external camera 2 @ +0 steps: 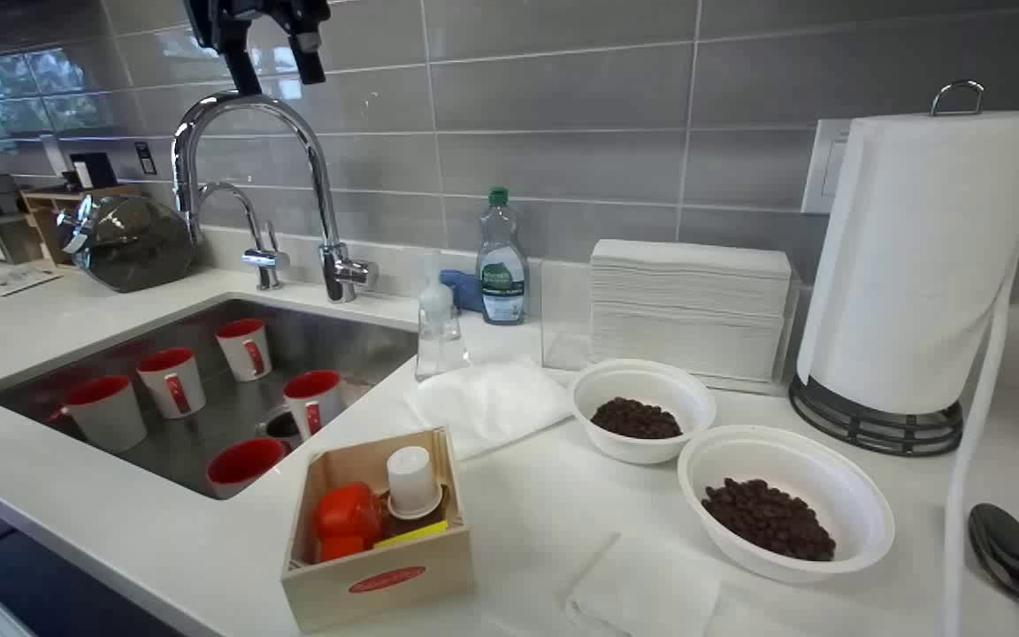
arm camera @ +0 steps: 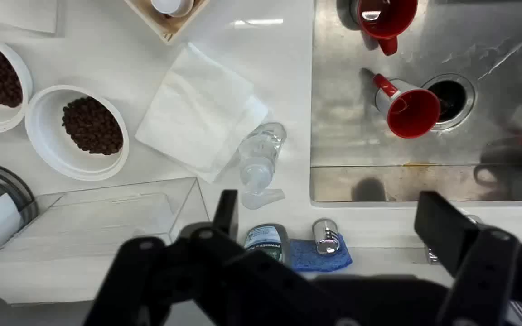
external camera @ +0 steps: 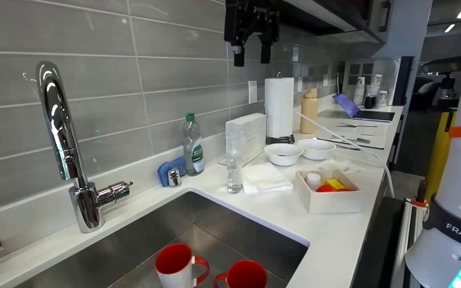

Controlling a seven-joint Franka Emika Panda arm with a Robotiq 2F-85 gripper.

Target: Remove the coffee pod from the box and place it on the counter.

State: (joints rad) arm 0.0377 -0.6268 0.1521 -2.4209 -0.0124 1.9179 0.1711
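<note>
The box is a small light wooden box on the white counter, beside the sink. It also shows in another exterior view. The coffee pod is white and stands upside down in the box, next to a red-orange item and a yellow one. The pod also shows in an exterior view. In the wrist view only a corner of the box and part of the pod show at the top edge. My gripper is open and empty, high above the counter; its fingers are wide apart.
The steel sink holds several red-and-white mugs. A tall faucet, soap bottle and clear pump bottle stand near the wall. Two white bowls with dark beans, napkins and a paper towel roll lie farther along.
</note>
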